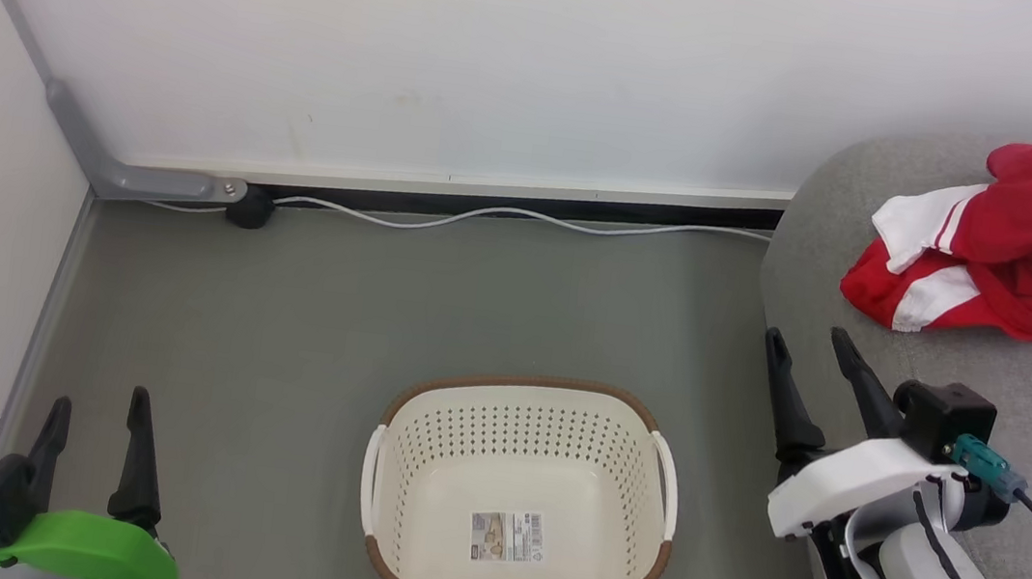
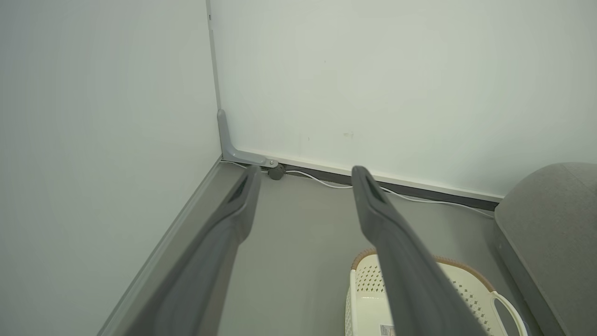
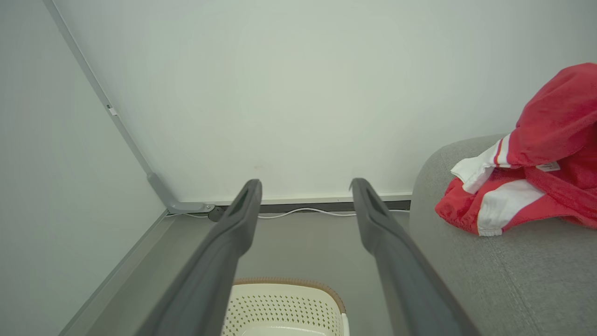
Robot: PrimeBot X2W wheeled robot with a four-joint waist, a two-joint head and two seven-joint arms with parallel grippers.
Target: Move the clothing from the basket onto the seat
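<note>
The red and white clothing (image 1: 1016, 249) lies crumpled on the grey seat (image 1: 999, 403) at the right; the right wrist view has the clothing (image 3: 536, 186) on the seat (image 3: 503, 280) too. On the floor stands the cream basket (image 1: 519, 499) with nothing in it but a barcode sticker. My right gripper (image 1: 806, 347) hangs open at the seat's left edge, right of the basket, holding nothing. At the lower left my left gripper (image 1: 99, 407) is open and holds nothing, left of the basket (image 2: 373, 289).
A white wall runs along the back with a white cable (image 1: 504, 220) at its foot. A grey metal bracket (image 1: 140, 179) sits in the left corner beside a side wall. Grey floor (image 1: 377, 313) spreads around the basket.
</note>
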